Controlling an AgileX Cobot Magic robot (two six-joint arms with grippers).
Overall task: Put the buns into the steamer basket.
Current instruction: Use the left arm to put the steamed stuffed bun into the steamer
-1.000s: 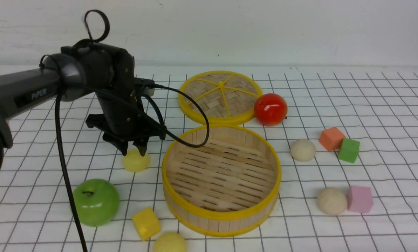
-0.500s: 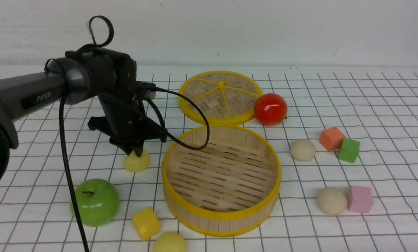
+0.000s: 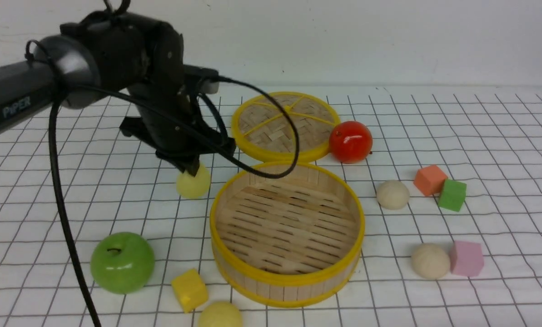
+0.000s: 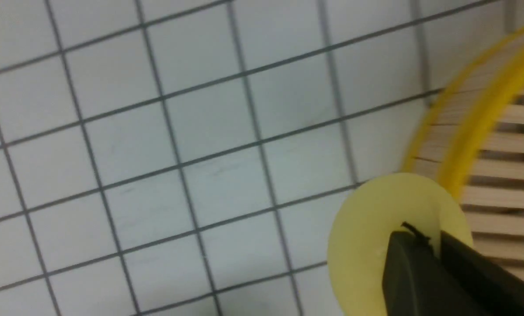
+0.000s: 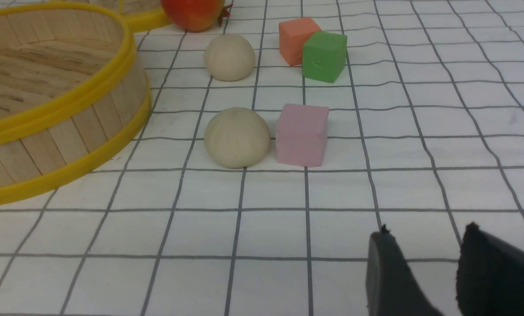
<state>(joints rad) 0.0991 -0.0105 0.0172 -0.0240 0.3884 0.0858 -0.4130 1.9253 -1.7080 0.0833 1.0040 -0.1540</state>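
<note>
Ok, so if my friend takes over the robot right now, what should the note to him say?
Left gripper: shut on a yellow bun, beside the basket's left rim.
Right gripper: open, empty.
Done: no bun is in the basket yet.
Left to do: drop this bun in, then fetch the other yellow bun near the front and the two beige buns on the basket's right.

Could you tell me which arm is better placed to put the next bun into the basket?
Left. The left gripper is shut on a yellow bun beside the basket; the right gripper is open, empty, short of the nearest beige bun.
</note>
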